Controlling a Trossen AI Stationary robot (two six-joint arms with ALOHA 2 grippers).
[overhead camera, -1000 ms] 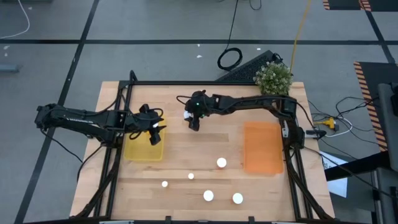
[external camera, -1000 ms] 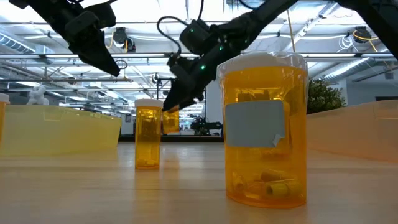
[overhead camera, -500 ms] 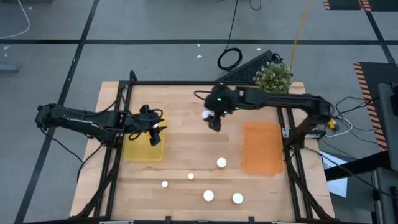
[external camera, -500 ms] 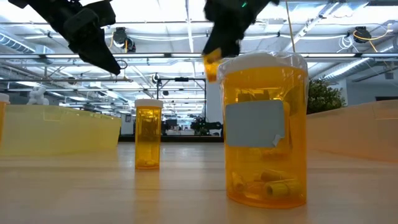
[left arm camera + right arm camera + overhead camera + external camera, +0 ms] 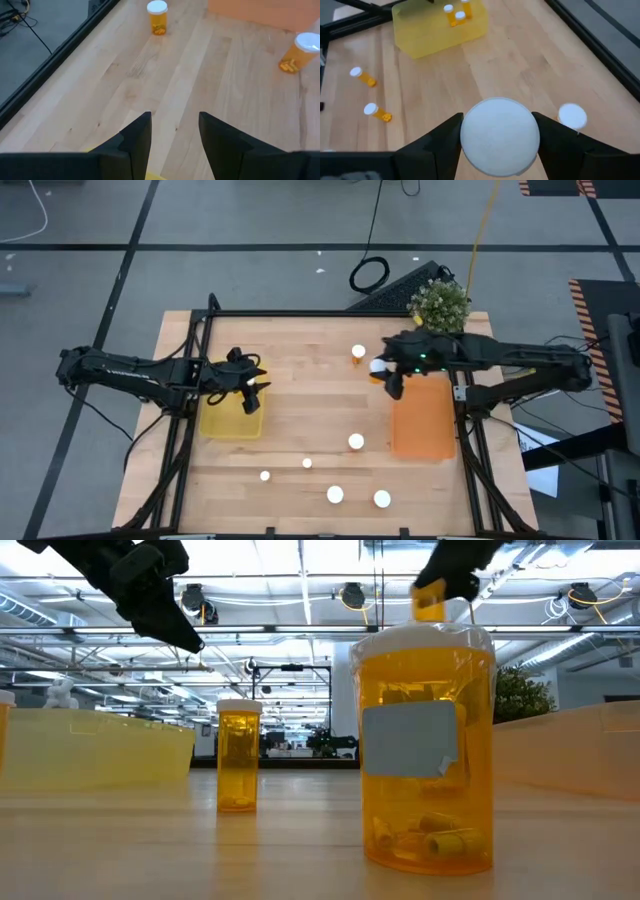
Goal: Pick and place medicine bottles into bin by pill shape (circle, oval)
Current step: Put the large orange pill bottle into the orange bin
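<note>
Amber medicine bottle clamped between right claw fingers, beside orange bin.

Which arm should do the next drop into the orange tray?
The right. Its gripper is shut on a bottle and hangs at the orange tray's far left corner. The left gripper is open and empty over the yellow tray, far across the table.
</note>
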